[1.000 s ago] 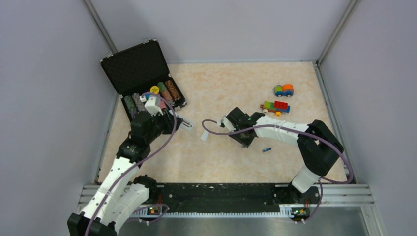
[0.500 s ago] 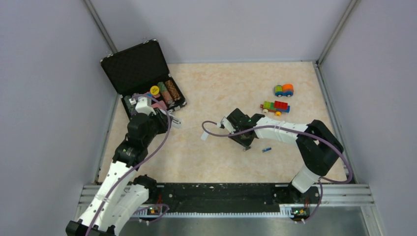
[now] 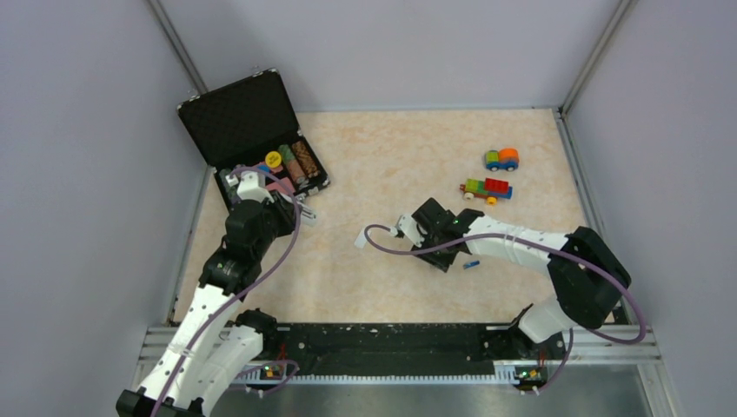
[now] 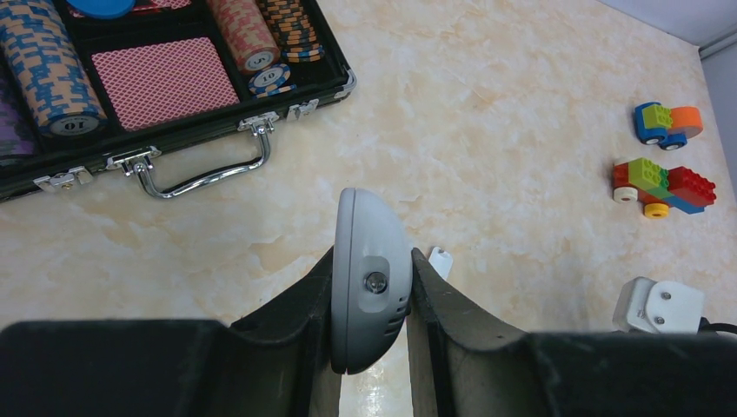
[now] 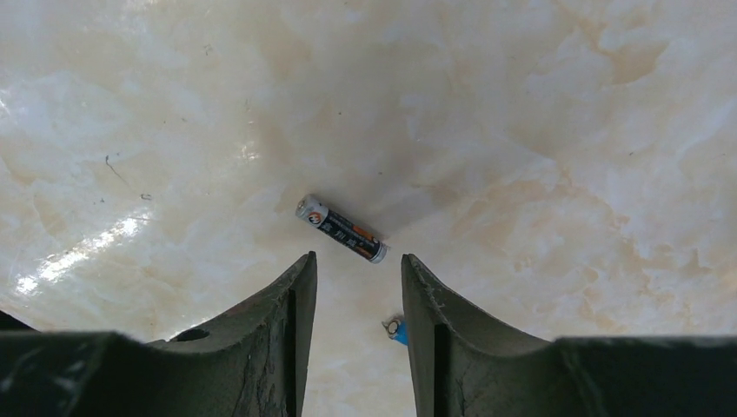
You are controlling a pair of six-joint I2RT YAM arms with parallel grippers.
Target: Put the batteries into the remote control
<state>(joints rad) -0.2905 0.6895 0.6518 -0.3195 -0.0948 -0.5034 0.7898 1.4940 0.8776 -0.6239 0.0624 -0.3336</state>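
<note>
Left tool (image 4: 374, 287) clamps the smooth white remote (image 4: 365, 226); right tool (image 5: 357, 261), parted, seemingly hovers over a slim black battery (image 5: 341, 228).

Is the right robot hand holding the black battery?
No, the black battery lies on the table just beyond the right gripper, which is open and empty.

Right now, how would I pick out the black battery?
On the marbled table, find the right arm's fingers. The black battery lies flat just past their tips. Unlike the blue battery seen between the fingers, it is black with an orange band.
</note>
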